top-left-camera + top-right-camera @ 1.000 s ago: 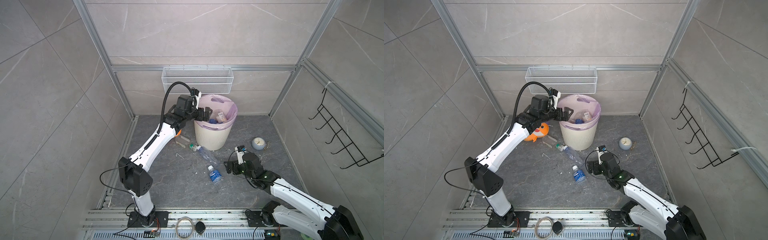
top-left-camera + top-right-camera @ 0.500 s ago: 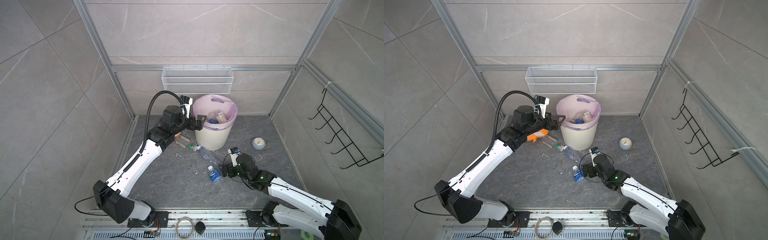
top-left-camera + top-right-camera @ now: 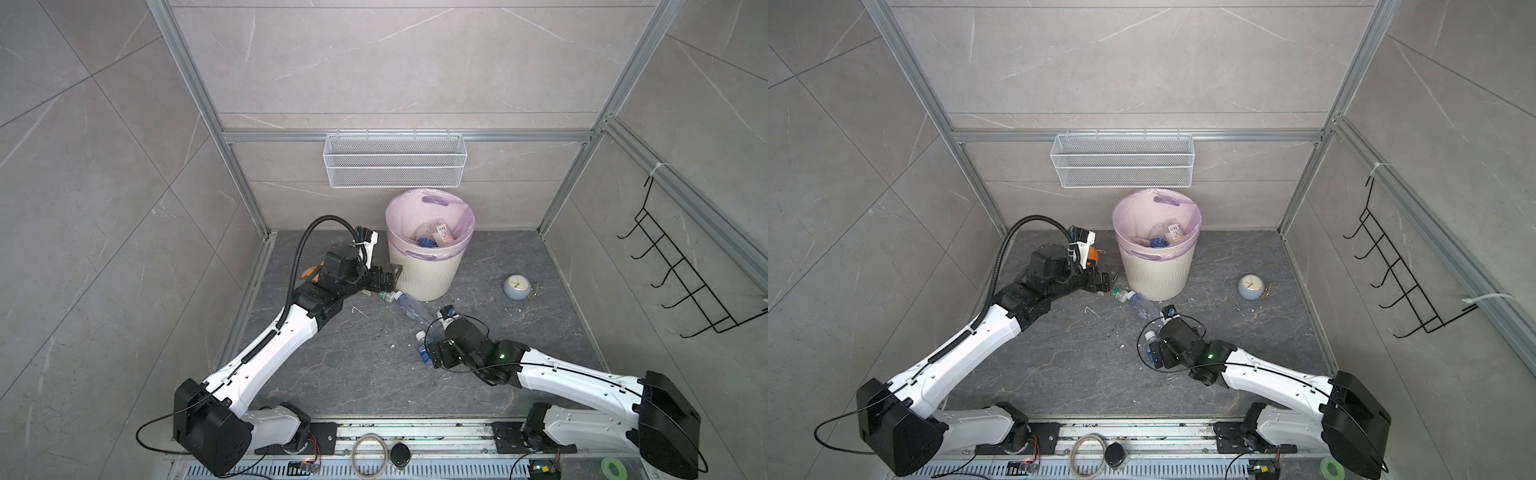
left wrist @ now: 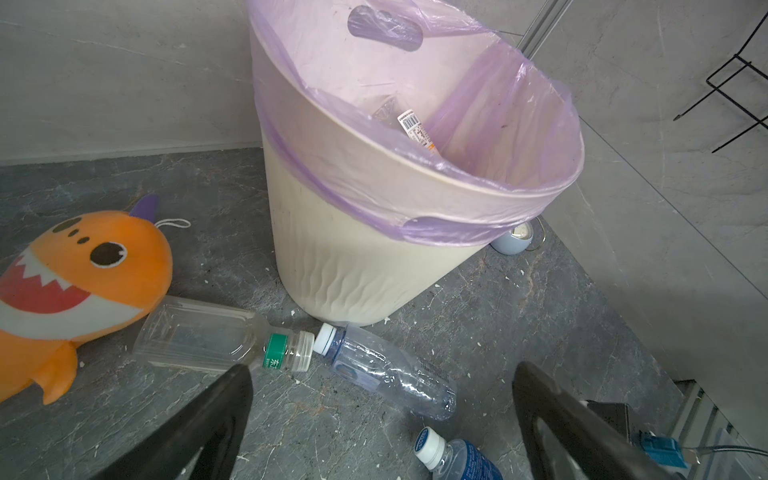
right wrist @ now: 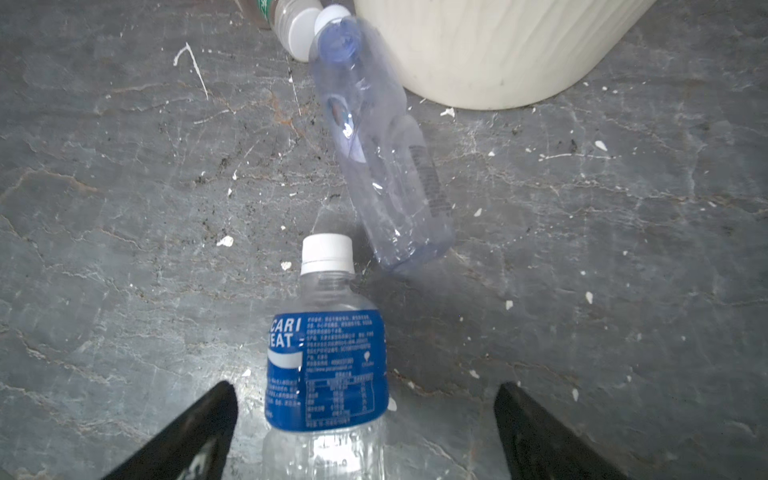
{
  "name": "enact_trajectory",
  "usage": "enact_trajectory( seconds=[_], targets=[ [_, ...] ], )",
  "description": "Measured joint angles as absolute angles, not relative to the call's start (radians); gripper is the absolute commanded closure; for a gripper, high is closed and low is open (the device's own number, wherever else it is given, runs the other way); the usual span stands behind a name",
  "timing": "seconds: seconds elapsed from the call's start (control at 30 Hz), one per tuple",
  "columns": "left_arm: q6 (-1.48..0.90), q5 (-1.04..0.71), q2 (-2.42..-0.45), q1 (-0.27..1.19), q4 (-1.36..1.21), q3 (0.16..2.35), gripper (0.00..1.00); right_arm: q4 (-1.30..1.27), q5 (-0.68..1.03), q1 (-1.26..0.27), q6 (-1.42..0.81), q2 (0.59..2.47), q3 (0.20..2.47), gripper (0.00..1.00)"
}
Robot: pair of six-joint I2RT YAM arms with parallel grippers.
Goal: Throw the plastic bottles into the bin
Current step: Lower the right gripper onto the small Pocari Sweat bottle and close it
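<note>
bin: cream-white ribbed round wastebasket with a lilac bag liner (image 3: pixel 419 274) is standing by the back wall, holding several discarded bottles (image 3: pixel 432 240).
plush: orange shark plush toy (image 4: pixel 83 266) is lying left of the bin.
left gripper (image 4: pixel 382 374): hovering low beside the bin's base, fingers spread wide, gripping nothing.
right gripper (image 5: pixel 365 388): sitting low over the floor, fingers wide apart either side of the blue-labelled clear bottle (image 5: pixel 328 365), gaps showing on both sides.
floor bottles: green-labelled clear bottle (image 4: pixel 199 332) and bluish clear bottle (image 4: pixel 386 374) are lying cap to cap at the bin's foot.
clock: small round grey clock (image 3: pixel 516 286) is sitting right of the bin, apart.
</note>
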State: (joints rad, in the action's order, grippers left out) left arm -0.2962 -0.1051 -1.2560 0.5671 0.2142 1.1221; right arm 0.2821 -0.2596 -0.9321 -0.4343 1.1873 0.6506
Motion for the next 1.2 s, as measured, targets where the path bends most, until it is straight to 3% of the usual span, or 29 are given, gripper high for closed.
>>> enact_trajectory(
  seconds=[0.47,1.2],
  targets=[
    [-0.354,-0.095,-1.196,0.567,0.173,0.928,0.00,0.303,-0.286,-1.015,-0.472,1.293,0.668,0.04],
    [-0.401,-0.089,-1.171,0.567,0.126,0.817,0.00,0.302,-0.285,-1.047,-0.480,1.422,0.677,0.26]
  ],
)
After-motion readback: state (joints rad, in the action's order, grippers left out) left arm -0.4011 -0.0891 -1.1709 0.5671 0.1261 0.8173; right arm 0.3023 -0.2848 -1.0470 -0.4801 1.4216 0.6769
